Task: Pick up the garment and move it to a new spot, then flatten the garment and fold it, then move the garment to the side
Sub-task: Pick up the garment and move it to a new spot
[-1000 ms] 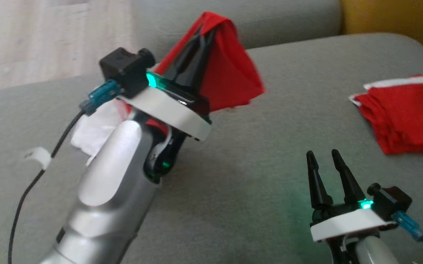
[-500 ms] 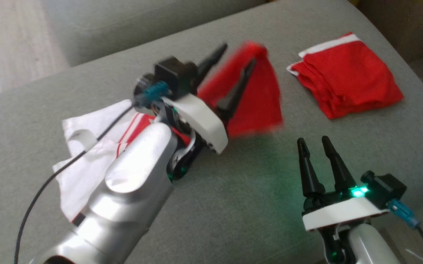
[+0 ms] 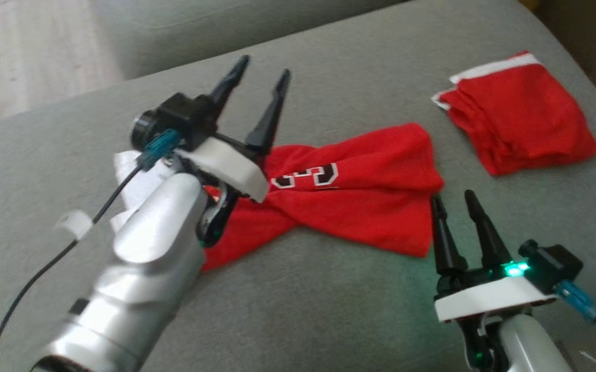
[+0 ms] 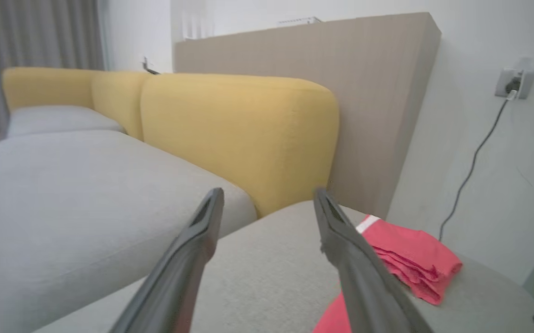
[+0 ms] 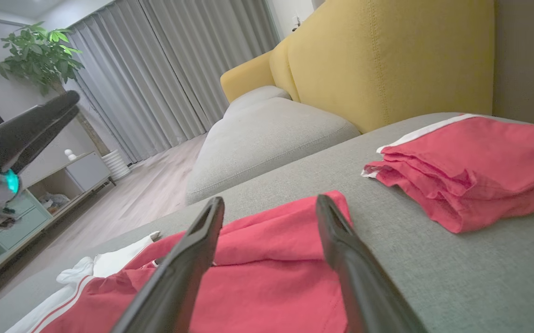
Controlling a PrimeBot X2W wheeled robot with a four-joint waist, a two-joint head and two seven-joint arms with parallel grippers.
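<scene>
1. The garment, a red jersey with its number print facing up, lies across the middle of the grey seat cushion. It is twisted near its centre and free of both grippers.
2. The left gripper hangs above the garment's left end, its fingers spread with nothing between them.
3. The right gripper sits near the cushion's front right, also spread and empty, its tips just beside the garment's right end.
4. A folded red pile rests towards the far right corner, well apart from the garment.
5. White cloth shows beside the left arm. It belongs to the garment.
6. Judged from this, the placing step looks done. Flattening, folding and moving the garment aside remain.
</scene>
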